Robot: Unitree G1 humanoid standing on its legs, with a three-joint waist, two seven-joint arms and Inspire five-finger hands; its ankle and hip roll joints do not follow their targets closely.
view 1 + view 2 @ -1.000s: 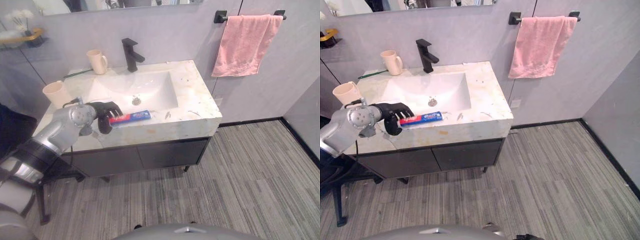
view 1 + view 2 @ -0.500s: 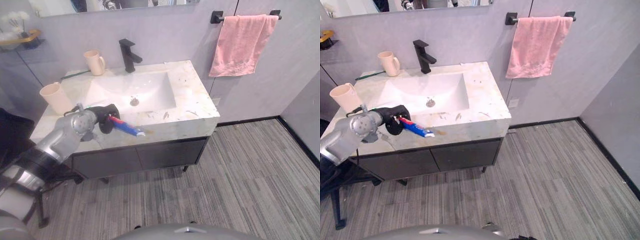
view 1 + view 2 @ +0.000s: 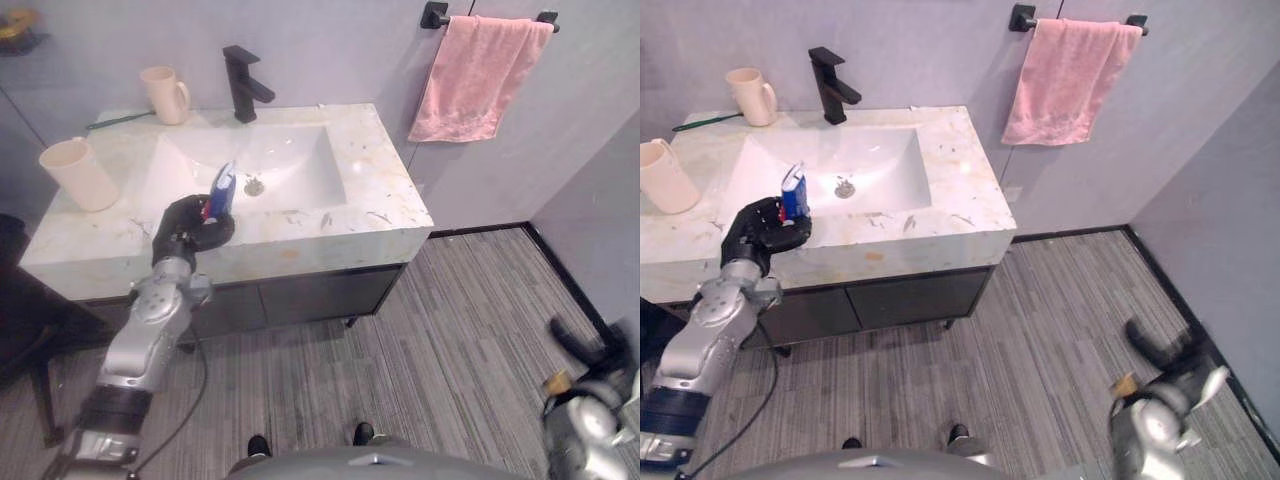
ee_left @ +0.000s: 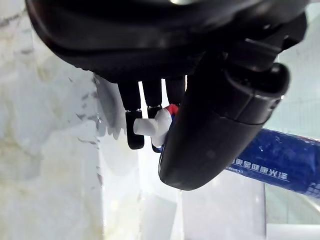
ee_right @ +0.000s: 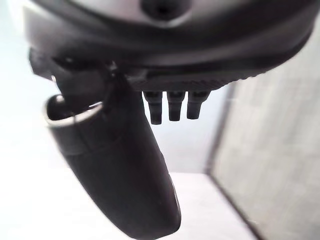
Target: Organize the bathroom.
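My left hand [image 3: 188,228] is shut on a red and blue toothpaste tube [image 3: 221,189], holding it upright above the front of the marble counter [image 3: 385,195], just before the white sink basin [image 3: 285,165]. In the left wrist view the thumb [image 4: 215,125] and fingers curl round the tube's cap end, and the blue body of the tube [image 4: 287,157] sticks out past them. My right hand [image 3: 1168,358] hangs low at the right over the floor, fingers relaxed and holding nothing.
A beige cup [image 3: 74,173] stands at the counter's left end. A mug [image 3: 164,93] and a green toothbrush [image 3: 110,122] lie at the back left beside the black faucet [image 3: 241,82]. A pink towel [image 3: 478,75] hangs on the wall rail.
My left hand has lifted the tube off the counter and turned it from lying flat to upright. The view has shifted down, and my right hand now shows at the lower right.
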